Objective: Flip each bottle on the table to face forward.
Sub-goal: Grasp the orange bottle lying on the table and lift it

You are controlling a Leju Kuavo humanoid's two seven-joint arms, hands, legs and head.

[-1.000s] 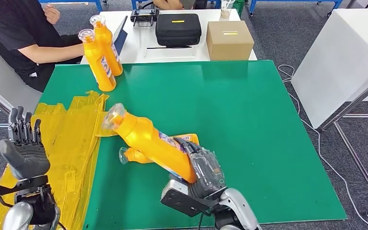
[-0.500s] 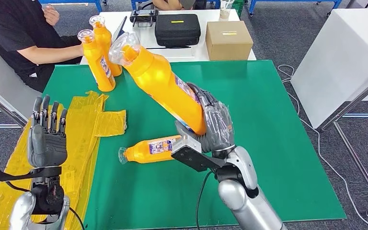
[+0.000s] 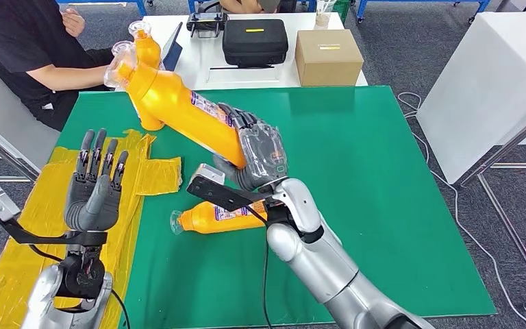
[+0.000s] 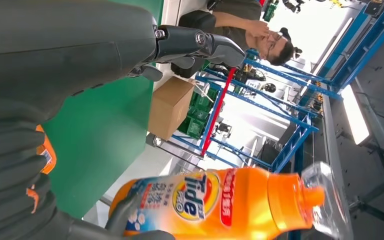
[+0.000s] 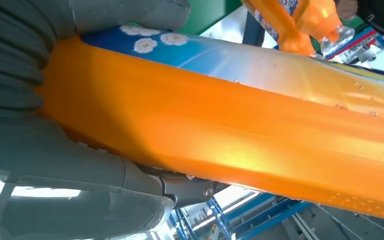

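In the head view, the right hand [image 3: 259,152] grips a large orange bottle [image 3: 178,106] by its lower part and holds it tilted above the green table [image 3: 383,178]. Its clear cap points up toward the far left corner, near the two upright orange bottles [image 3: 144,51] standing there, which it partly covers. A smaller orange bottle [image 3: 222,216] lies on its side on the table, just below the right wrist, with its cap toward the yellow plastic sheet [image 3: 109,199]. The left hand [image 3: 96,188] is raised over the sheet, holding nothing, with its fingers straight and apart. A person in a black shirt [image 3: 20,48] sits at the far left corner.

Compared with half a second ago, the held bottle has swung to the left and higher, and the left hand has risen a little.

In the left wrist view, the held bottle [image 4: 220,200] shows a label with the word "Tide", and other small print that I cannot read. A cardboard box [image 4: 169,107] stands behind the table.

In the right wrist view, the orange body of the bottle [image 5: 230,130] is pressed between the thumb and the fingers [image 5: 105,190]; a blue label with white flowers is seen on it.
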